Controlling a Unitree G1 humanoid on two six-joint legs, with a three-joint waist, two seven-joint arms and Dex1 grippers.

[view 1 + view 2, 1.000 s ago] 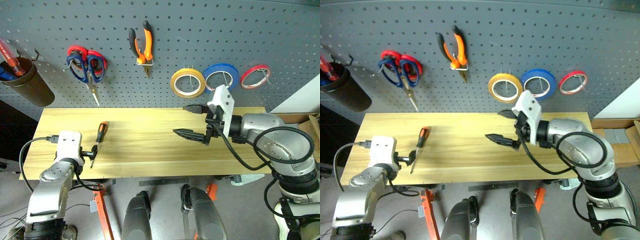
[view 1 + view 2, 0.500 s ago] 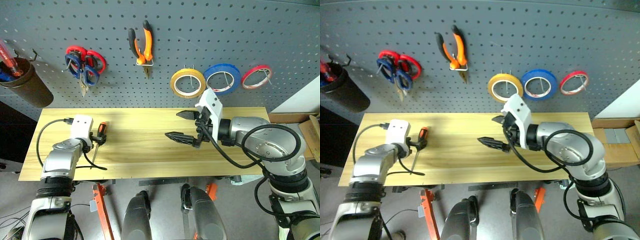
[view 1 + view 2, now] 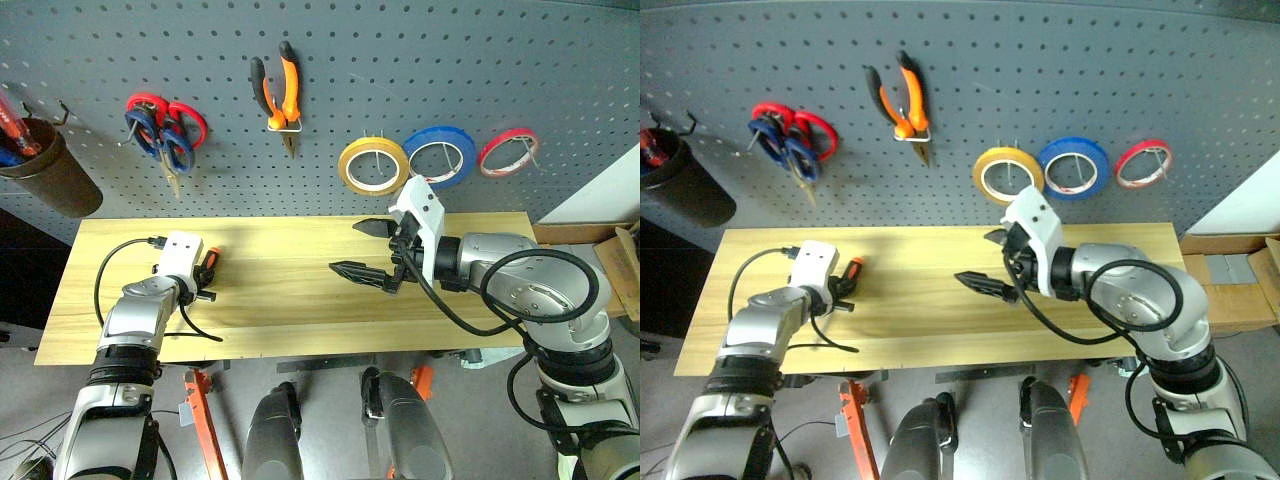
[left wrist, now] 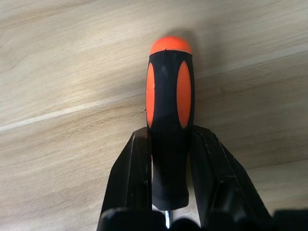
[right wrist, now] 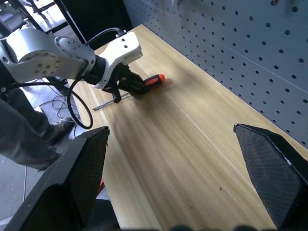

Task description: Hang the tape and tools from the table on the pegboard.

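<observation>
Slim screwdriver (image 4: pixel 168 125) with orange-and-black handle lies flat on the light wood tabletop (image 3: pixel 300 300) toward its left end, clamped at the handle between the left gripper's (image 4: pixel 168 192) black fingers. Yellow-tan tape roll (image 3: pixel 373 165), orange-handled pliers (image 3: pixel 278 95) and blue-handled scissors (image 3: pixel 150 135) hang on the grey pegboard (image 3: pixel 450 60).

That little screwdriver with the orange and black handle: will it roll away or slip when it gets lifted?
The screwdriver is probably stiff and light, given its slim shaft. Its rounded handle might roll on the smooth table if dropped. The left tool pinches the black end of the handle from both sides, so slipping seems unlikely, though it may tilt.
</observation>
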